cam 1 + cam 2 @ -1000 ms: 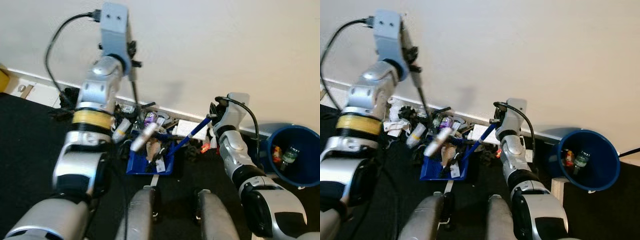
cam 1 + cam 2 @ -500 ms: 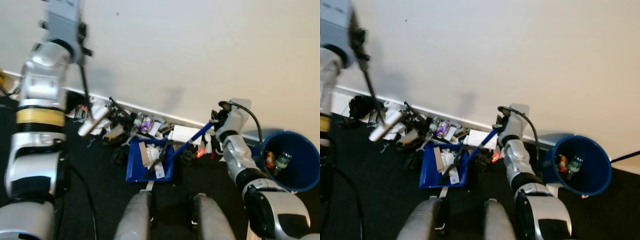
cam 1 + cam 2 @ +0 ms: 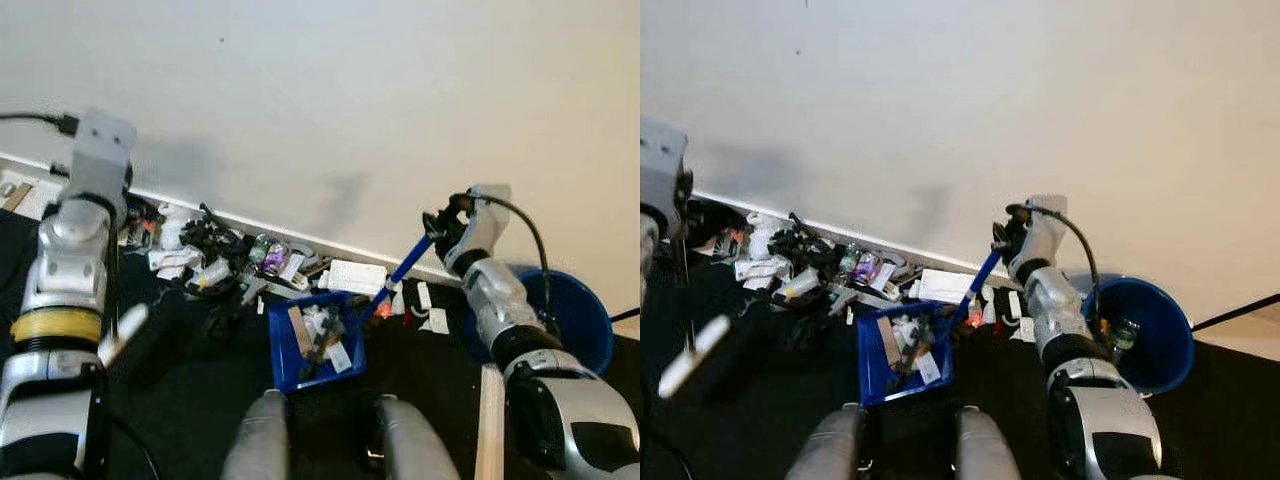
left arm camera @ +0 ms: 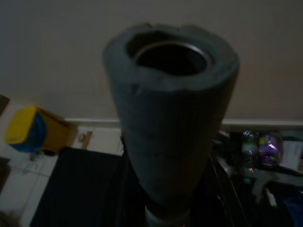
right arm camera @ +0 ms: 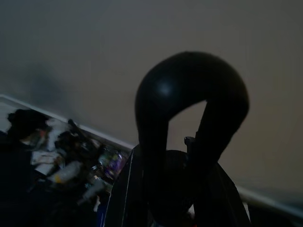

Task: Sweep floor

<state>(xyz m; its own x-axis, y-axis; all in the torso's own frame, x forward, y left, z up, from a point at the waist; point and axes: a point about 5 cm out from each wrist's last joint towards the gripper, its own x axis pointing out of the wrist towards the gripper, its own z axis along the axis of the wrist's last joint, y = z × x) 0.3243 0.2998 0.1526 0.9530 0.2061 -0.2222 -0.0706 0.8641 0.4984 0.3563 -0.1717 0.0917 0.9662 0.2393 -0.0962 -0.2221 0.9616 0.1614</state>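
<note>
My left gripper (image 3: 122, 190), raised at the left by the wall, is shut on the broom handle, whose grey foam end (image 4: 173, 109) looms in the left wrist view. The thin stick (image 3: 118, 285) hangs down to a white broom end (image 3: 122, 332) over the dark floor. My right gripper (image 3: 446, 222) is shut on the top of the long blue handle (image 3: 400, 272) of the blue dustpan (image 3: 312, 342); its black loop (image 5: 189, 94) shows in the right wrist view. The pan is lifted just off the floor before my legs and holds several scraps. A litter pile (image 3: 225, 255) lies along the baseboard.
A blue bin (image 3: 1145, 335) with a few bottles inside stands at the right by the wall. A pale wooden plank (image 3: 490, 420) lies beside my right arm. My two grey legs (image 3: 265, 450) are at the bottom. A yellow object (image 4: 23, 130) sits far left.
My left arm has swung the broom from above the dustpan out to the left and down. The dustpan has shifted a little to the right. The camera has moved too.
</note>
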